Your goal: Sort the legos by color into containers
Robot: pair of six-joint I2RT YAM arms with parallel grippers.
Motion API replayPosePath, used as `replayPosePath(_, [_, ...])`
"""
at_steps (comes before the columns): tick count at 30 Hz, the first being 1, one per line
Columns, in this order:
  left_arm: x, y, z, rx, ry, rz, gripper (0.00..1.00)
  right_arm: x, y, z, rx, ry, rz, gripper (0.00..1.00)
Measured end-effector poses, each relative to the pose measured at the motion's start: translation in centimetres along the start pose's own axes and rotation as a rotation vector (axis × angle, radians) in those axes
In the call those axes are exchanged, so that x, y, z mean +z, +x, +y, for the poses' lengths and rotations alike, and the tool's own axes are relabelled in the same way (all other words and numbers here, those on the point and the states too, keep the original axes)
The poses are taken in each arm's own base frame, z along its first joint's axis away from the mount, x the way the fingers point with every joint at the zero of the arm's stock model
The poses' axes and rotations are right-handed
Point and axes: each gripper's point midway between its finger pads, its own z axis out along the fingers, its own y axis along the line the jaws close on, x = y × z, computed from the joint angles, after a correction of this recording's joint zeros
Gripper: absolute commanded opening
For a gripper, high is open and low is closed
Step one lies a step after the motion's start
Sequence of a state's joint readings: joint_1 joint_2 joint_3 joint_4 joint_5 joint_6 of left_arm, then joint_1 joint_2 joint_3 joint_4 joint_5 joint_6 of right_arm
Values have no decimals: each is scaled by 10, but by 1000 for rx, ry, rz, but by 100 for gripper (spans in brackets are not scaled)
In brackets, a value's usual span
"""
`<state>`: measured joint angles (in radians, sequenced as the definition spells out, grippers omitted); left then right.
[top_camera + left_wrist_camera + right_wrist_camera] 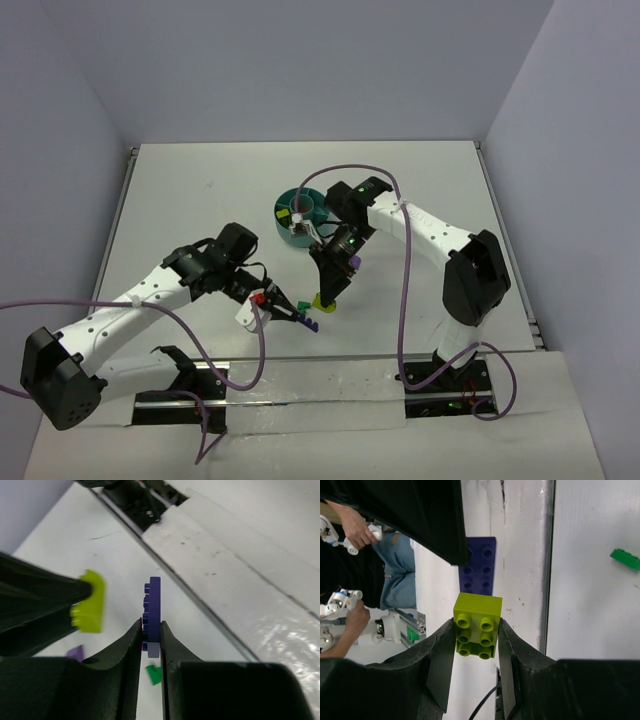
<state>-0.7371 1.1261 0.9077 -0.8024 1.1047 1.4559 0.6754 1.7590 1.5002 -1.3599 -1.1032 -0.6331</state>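
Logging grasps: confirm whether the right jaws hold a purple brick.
No, the right jaws are shut on a lime-green brick.

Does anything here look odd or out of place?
Nothing spilled or broken. One oddity: the left gripper, pinching a purple plate, and right gripper, holding a lime brick, sit close together, away from the bowl.

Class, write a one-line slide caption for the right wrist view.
The right gripper pinches a lime-green brick, a purple brick just beyond.

Plain pale lilac walls [300, 60] enclose a white table [200, 200] on three sides.
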Motion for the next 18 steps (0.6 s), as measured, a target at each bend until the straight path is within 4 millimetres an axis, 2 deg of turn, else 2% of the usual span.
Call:
replayPosePath(4, [5,3,-22,-83,52,-2,0,-7,-1,-6,41,22,-17,0])
replayPosePath(11, [5,4,-27,-144,53,3,0,-11,-3,-8,66,41,-27,0])
replayPosePath(15, [-7,8,-13,-228,-38,30,0,-22,-9,-16,88,102,-66,0])
replayPosePath(18, [-35,20,16,-362,-213,53,0,-51,-24,-35,105,215,-160,0])
